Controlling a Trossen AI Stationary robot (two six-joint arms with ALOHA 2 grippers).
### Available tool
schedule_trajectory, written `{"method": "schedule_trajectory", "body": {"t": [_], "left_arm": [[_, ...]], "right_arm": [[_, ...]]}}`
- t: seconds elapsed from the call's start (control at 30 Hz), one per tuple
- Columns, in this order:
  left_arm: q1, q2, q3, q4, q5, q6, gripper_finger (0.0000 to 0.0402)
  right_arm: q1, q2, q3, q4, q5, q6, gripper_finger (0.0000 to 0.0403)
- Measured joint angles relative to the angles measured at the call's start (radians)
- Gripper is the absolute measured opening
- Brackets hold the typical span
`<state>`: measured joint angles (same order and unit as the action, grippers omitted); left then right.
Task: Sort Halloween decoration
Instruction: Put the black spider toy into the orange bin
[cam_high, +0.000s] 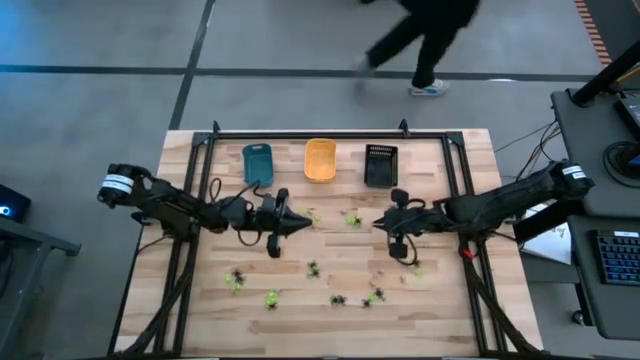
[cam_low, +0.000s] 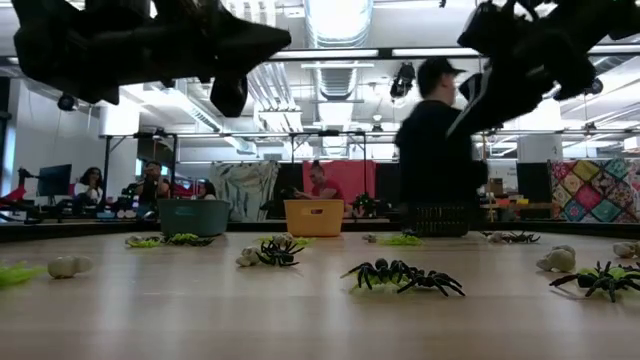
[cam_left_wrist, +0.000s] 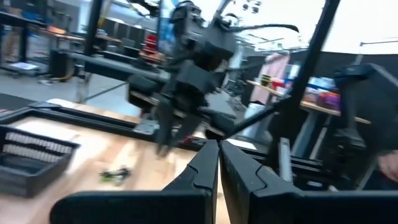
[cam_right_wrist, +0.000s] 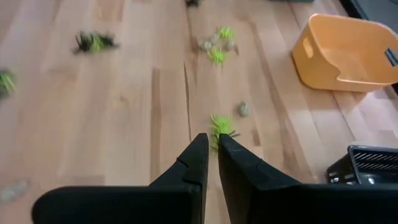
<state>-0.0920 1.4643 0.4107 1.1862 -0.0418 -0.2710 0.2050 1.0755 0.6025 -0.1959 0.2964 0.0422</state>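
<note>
The Halloween decoration lies scattered on the wooden table: yellow-green spiders (cam_high: 352, 218) (cam_high: 271, 298), black ones (cam_high: 338, 299) (cam_low: 400, 275) and several pale pieces (cam_right_wrist: 244, 109), each resting on the boards. My left gripper (cam_high: 303, 225) hangs shut above the table's middle, pointing toward the right edge, its fingers (cam_left_wrist: 219, 149) empty. Facing it, my right gripper (cam_high: 380, 224) is shut and tipped down toward the left, above a yellow-green spider (cam_right_wrist: 221, 127) on the table just beyond its tips (cam_right_wrist: 211, 140). Nothing is held.
Along the far edge stand a blue tray (cam_high: 258, 160), an orange tray (cam_high: 320, 160) and a black slotted tray (cam_high: 381, 165). A dark frame (cam_high: 330, 135) borders the table. A person (cam_high: 420, 40) walks past beyond the far edge.
</note>
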Motion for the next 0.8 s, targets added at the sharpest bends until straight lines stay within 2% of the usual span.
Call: {"method": "schedule_trajectory", "body": {"t": [0.17,0.3,0.43,0.6,0.8], "left_arm": [[0.03,0.0,-0.001,-0.005,0.0,0.01,0.0],[0.05,-0.004,-0.002,-0.025,0.0,0.067,0.0],[0.078,-0.01,-0.002,-0.024,0.0,0.13,0.0],[0.099,-0.01,0.003,-0.016,-0.001,0.107,0.0],[0.07,-0.008,0.003,0.0,0.006,0.071,0.0]], "right_arm": [[0.0,0.081,0.0,0.03,0.011,0.006,0.0028],[-0.001,0.15,0.0,0.112,0.071,0.028,0.0028],[-0.027,0.199,0.0,0.193,0.071,0.048,0.0038],[-0.049,0.234,0.0,0.229,0.072,0.121,0.0073],[-0.051,0.255,0.0,0.23,0.071,0.124,0.013]]}}
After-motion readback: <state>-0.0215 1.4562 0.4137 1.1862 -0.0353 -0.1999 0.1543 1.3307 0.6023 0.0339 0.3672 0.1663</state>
